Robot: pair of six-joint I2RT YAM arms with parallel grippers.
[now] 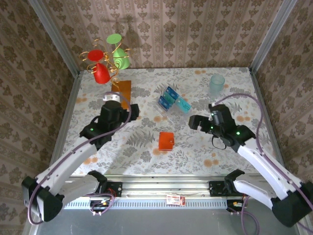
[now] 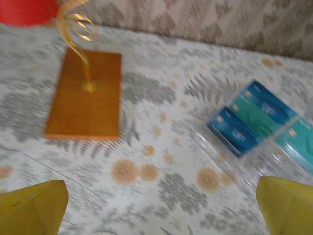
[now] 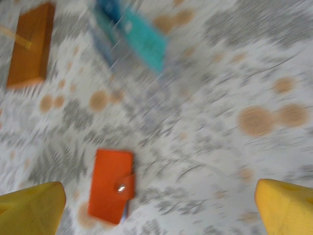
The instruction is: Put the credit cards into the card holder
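Note:
The credit cards (image 1: 170,100), blue and teal, lie in a clear tray at mid table; the left wrist view has them at right (image 2: 249,122) and the right wrist view, blurred, at top (image 3: 134,34). The orange-red card holder (image 1: 166,141) lies flat in front of them, folded with its snap strap across (image 3: 110,186). My left gripper (image 1: 128,111) hovers left of the cards, open, with bare tablecloth between its yellow fingertips (image 2: 159,210). My right gripper (image 1: 194,122) hangs right of the holder, open and holding nothing (image 3: 159,210).
An orange-brown board (image 1: 122,90) carries a gold wire stand with red and green cups (image 1: 105,61) at back left; it also shows as the board (image 2: 85,95) and the board (image 3: 32,44). A translucent teal cup (image 1: 216,84) stands at back right. Patterned walls enclose the table.

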